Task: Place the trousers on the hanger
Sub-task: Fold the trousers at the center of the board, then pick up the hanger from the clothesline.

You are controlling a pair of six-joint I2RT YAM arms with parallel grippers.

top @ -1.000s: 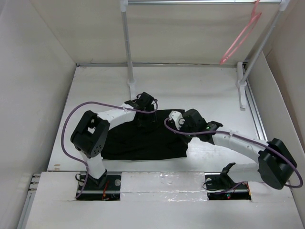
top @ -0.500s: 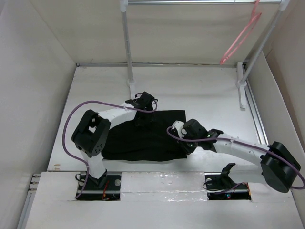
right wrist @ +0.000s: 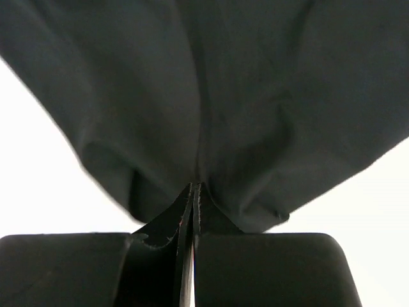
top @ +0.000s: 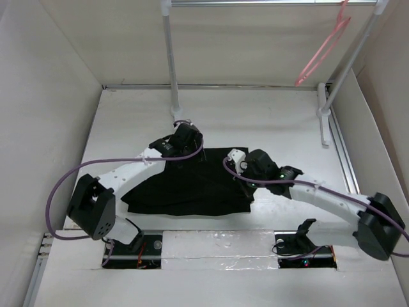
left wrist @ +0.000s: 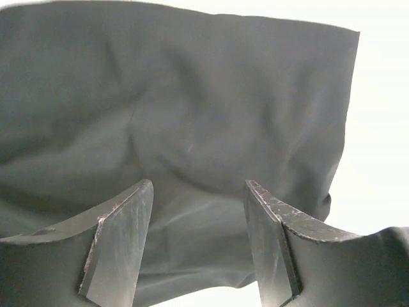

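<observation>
Cloth: creased soft black trousers [top: 185,188] mid-frame; your right gripper [right wrist: 193,188] hovers shut and empty, left gripper [left wrist: 198,195] gapes above; slender pale-pink hanger [top: 323,51] upper right.

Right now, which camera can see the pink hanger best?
The top external view. Only there does the pink hanger show, hanging high at the far right. Both wrist views show just the black trousers, with no hanger at all.

Tabletop [top: 268,121]: white, enclosed by pale walls [top: 45,96].
Rack poles [top: 171,64]: white, fixed at its far side.
</observation>
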